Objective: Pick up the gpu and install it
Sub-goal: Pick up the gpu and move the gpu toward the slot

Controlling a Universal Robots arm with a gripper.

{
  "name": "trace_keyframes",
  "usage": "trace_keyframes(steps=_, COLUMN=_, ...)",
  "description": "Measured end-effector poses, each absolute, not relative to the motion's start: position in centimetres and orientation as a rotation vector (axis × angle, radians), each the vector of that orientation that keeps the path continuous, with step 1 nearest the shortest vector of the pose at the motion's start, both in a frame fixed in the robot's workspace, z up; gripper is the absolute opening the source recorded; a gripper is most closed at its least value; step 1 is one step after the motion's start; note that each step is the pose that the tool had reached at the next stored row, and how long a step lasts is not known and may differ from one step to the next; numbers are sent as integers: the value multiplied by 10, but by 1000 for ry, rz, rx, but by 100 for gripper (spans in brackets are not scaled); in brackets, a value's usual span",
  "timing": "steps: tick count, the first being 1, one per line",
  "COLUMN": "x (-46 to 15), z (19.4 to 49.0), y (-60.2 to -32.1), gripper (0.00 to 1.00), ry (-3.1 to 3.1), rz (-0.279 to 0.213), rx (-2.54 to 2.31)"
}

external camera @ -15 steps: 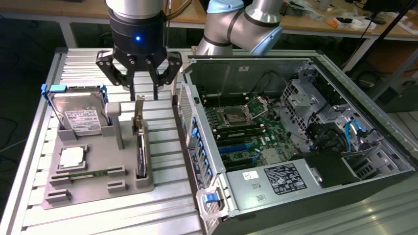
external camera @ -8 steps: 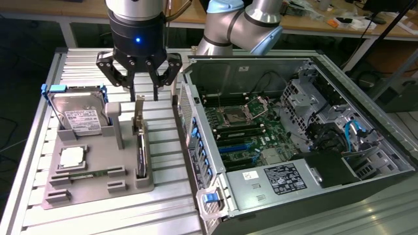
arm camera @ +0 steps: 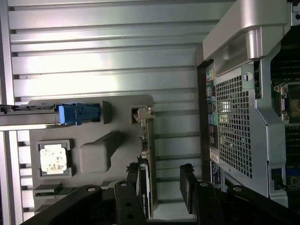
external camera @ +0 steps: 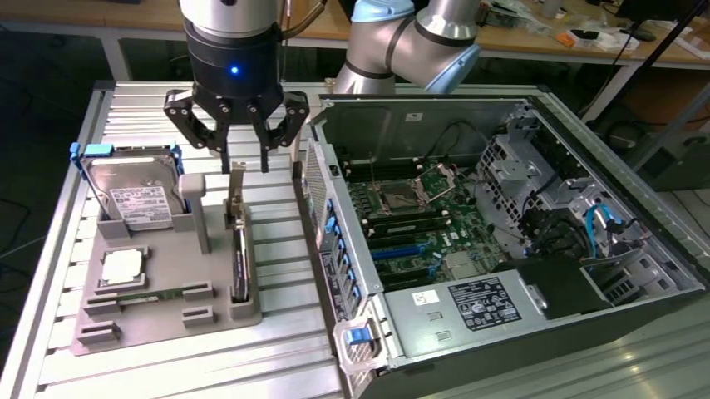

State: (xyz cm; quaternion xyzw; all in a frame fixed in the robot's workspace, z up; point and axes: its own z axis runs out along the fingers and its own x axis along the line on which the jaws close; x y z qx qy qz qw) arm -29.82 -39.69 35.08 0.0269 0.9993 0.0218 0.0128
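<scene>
Across the table (external camera: 145,108) (arm camera: 93,47), long aluminium slats run side by side, pale and ribbed. On the exterior view's right lies a grey steel computer case (external camera: 421,125) (arm camera: 234,117) with its side panel off. Its rear wall is a perforated grille. Inside it sit a green motherboard (external camera: 411,224) with an open CPU socket and dark slots, a boxy power supply (external camera: 471,303) with a white label, and loose black and blue cables.

A robot arm (external camera: 411,41) of smooth grey metal with a light blue joint cap reaches in from behind the case.

On the exterior view's left rests a matte grey moulded holder tray (external camera: 166,320) (arm camera: 93,157) with blocky pockets and posts. One pocket props up a silver hard drive (external camera: 139,195) (arm camera: 28,115), which has a white label and a blue plastic rail (external camera: 95,151) (arm camera: 79,113). A slot along the tray's case-side edge holds the gpu (external camera: 238,249) (arm camera: 149,154), a thin flat dark card standing on its edge, with its silver-beige metal bracket at the end nearest the jaws. A square recess holds a small silver CPU chip (external camera: 122,264) (arm camera: 53,158). Beside that lies a slim green memory stick (external camera: 145,297) (arm camera: 51,190).

The black jaws hang spread open just above the bracket end of the gpu. The wrist view shows the card's edge in the gap between them, nearer one finger and gripped by neither.
</scene>
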Motion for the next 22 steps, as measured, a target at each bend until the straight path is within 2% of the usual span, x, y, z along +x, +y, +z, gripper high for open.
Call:
trace_keyframes(steps=13, x=-298, z=351, y=-397, gripper=48, ry=3114, rz=68, rx=84)
trace_keyframes(steps=22, x=-298, z=337, y=-406, gripper=48, ry=3114, rz=68, rx=84)
